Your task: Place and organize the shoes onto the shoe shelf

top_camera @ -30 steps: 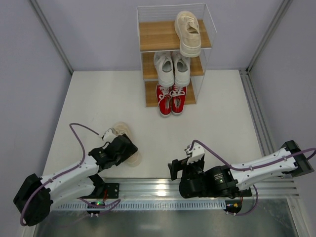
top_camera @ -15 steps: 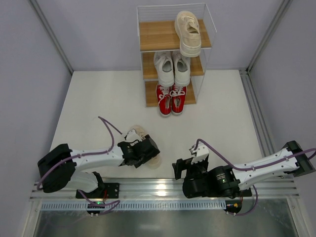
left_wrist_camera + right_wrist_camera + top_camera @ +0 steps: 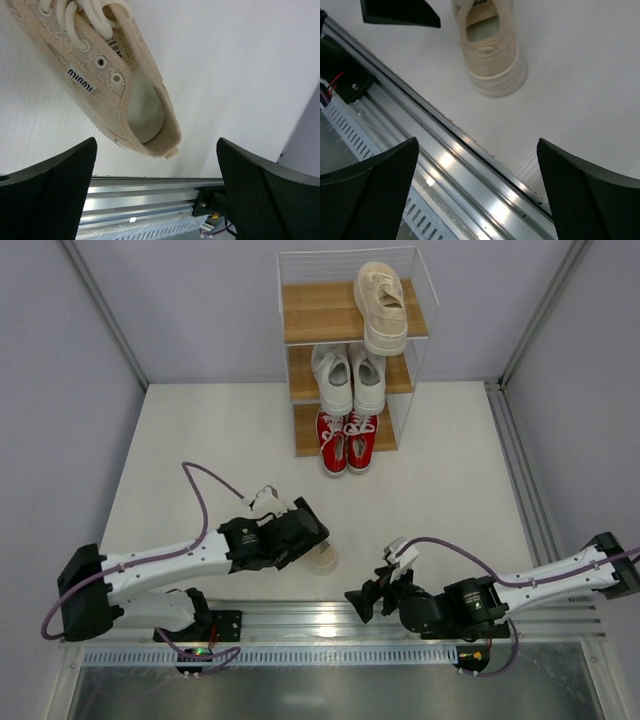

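One beige shoe [image 3: 322, 559] lies on the white table near the front rail. It also shows in the left wrist view [image 3: 107, 85] and the right wrist view [image 3: 492, 50]. My left gripper [image 3: 303, 538] [image 3: 157, 200] is open and empty just over the shoe's heel end, and the shoe is not between the fingers. My right gripper [image 3: 366, 602] [image 3: 477, 195] is open and empty to the right of the shoe, above the rail. The shoe shelf [image 3: 315, 312] holds the other beige shoe [image 3: 381, 308] on top, the white pair [image 3: 348, 378] in the middle and the red pair [image 3: 347, 440] at the bottom.
An aluminium rail [image 3: 330, 615] runs along the near table edge, right beside the loose shoe. Grey walls with metal posts close in the left, right and back. The left half of the shelf's top board is bare wood.
My left arm has swung right along the front edge, and the beige shoe now lies further right. My right gripper has pulled back and down toward the rail.
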Motion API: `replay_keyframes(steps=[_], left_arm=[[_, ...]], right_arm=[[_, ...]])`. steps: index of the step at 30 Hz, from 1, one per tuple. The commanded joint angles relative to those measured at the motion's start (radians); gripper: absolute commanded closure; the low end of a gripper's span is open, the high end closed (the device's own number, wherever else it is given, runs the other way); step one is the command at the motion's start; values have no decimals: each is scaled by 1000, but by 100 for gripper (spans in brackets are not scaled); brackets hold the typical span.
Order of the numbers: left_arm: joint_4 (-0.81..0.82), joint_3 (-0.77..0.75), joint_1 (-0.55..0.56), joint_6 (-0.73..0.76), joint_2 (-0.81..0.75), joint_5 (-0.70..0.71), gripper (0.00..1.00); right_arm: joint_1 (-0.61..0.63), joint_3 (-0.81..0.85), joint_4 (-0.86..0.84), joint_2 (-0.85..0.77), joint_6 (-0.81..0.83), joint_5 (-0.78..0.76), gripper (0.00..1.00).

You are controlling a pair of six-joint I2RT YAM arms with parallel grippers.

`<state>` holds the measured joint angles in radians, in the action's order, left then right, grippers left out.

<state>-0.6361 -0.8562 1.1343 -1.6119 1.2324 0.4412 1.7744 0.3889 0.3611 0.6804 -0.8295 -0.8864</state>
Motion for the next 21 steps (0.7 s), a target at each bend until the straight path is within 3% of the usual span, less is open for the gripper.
replay_keyframes(steps=[1, 4, 10, 14, 21], left_arm=[[-91, 52, 28, 10, -207, 123, 0], [-62, 121, 47, 85, -412, 187, 0], [-175, 132, 50, 190, -608, 222, 0], [-195, 158, 50, 263, -741, 194, 0], [-243, 192, 50, 311, -921, 171, 0]], right_arm=[[-61, -41, -294, -26, 271, 226, 1], [-185, 1, -267, 101, 321, 375, 0], [-360, 59, -352, 329, 446, 466, 0], [-466, 13, -564, 384, 547, 553, 0], [-507, -59, -835, 488, 615, 673, 0]])
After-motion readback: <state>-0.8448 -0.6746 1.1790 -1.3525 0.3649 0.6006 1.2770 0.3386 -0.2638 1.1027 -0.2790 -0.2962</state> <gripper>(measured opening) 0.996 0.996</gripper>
